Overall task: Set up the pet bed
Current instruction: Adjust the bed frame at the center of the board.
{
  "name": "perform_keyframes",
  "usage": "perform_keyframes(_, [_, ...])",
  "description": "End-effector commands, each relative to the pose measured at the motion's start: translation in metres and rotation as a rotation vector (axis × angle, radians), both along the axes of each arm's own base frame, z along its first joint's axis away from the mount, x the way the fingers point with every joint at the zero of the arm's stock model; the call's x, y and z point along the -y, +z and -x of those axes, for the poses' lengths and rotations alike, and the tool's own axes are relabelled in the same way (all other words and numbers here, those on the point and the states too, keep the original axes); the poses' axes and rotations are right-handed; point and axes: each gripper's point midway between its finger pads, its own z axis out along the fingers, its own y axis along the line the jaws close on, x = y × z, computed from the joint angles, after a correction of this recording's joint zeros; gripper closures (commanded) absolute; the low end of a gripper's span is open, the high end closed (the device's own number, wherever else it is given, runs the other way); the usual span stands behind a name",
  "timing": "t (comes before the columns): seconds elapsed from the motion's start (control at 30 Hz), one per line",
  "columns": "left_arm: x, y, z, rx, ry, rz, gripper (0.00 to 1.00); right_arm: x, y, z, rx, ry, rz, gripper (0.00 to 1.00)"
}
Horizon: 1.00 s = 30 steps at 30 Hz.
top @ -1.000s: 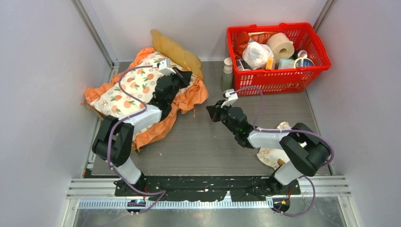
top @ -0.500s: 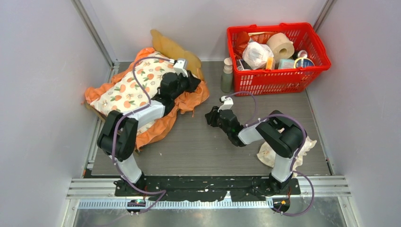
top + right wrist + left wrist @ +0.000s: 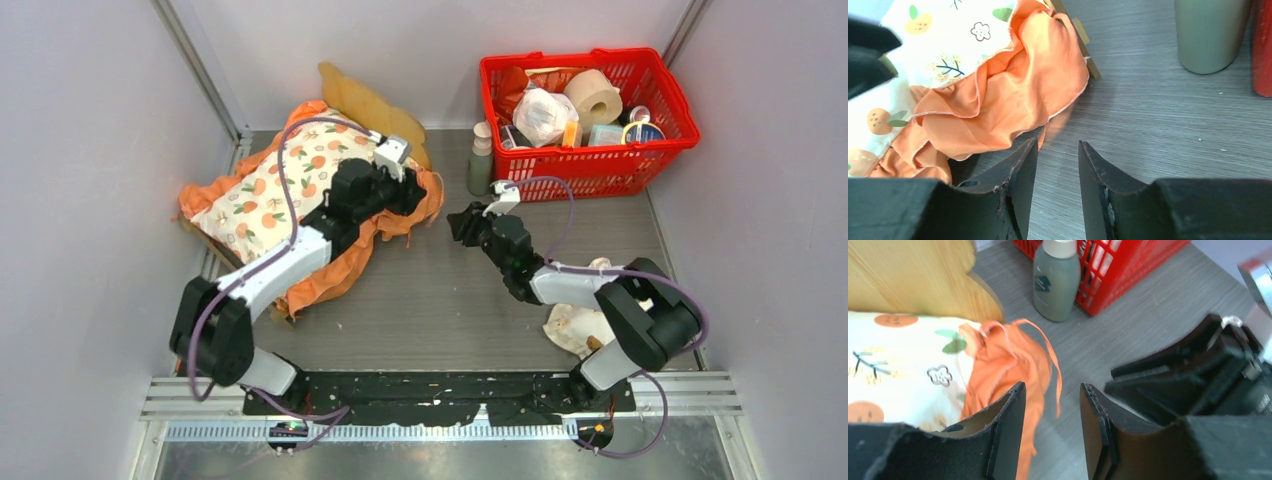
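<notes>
The bed lies at the far left of the table, with its wavy headboard toward the back wall. The cushion covers nearly all of it (only the headboard and a bit of wooden frame show). The left claw hangs over the cushion's orange ruffle at the bed's right end, just in front of the headboard. Its jaws are spread and nothing is between them. The right claw sits low over bare table just right of the ruffle, its tips pointing toward the bed. Its jaws are also parted, with a narrow gap, and empty. In the right wrist view a wooden corner of the bed pokes out from under the ruffle, beyond the tips. A bottle stands beside the basket, behind the right claw.
</notes>
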Motion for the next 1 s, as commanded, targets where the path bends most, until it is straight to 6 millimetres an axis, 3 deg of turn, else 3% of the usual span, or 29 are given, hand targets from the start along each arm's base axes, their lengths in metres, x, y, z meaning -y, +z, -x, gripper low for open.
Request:
perform_keyframes(0.0, [-0.022, -0.029, 0.049, -0.007, 0.093, -0.22, 0.53, 0.017, 0.018, 0.011, 0.044, -0.024, 0.027, 0.59])
perform_keyframes(0.07, [-0.022, -0.044, 0.062, -0.071, 0.131, -0.189, 0.53, 0.02, 0.023, 0.012, 0.051, -0.025, 0.036, 0.59])
perform_keyframes(0.2, [-0.033, -0.078, 0.063, -0.194, 0.227, -0.214, 0.57, 0.025, 0.031, 0.016, 0.068, -0.029, 0.028, 0.59])
perform_keyframes(0.33, [-0.056, -0.084, 0.039, -0.183, 0.37, -0.368, 0.5, 0.023, 0.029, 0.016, 0.048, -0.008, 0.024, 0.58])
perform_keyframes(0.43, [-0.075, -0.067, 0.018, -0.122, 0.454, -0.53, 0.48, 0.024, 0.035, 0.021, 0.07, 0.003, 0.001, 0.55])
perform_keyframes(0.57, [-0.089, -0.013, 0.004, -0.009, 0.467, -0.571, 0.48, 0.019, 0.031, 0.013, 0.061, 0.002, 0.005, 0.45])
perform_keyframes(0.6, [-0.093, -0.004, 0.005, -0.012, 0.473, -0.55, 0.47, 0.013, 0.042, 0.008, 0.087, 0.02, -0.005, 0.44])
perform_keyframes(0.63, [-0.094, 0.0, 0.01, -0.044, 0.461, -0.502, 0.47, 0.008, 0.045, 0.002, 0.114, 0.037, 0.006, 0.42])
perform_keyframes(0.8, [-0.125, -0.002, 0.048, -0.183, 0.47, -0.376, 0.47, -0.021, 0.104, -0.043, 0.251, 0.149, 0.091, 0.28])
perform_keyframes(0.97, [-0.185, -0.006, 0.099, -0.263, 0.689, -0.335, 0.48, -0.038, 0.146, -0.085, 0.321, 0.17, 0.163, 0.2])
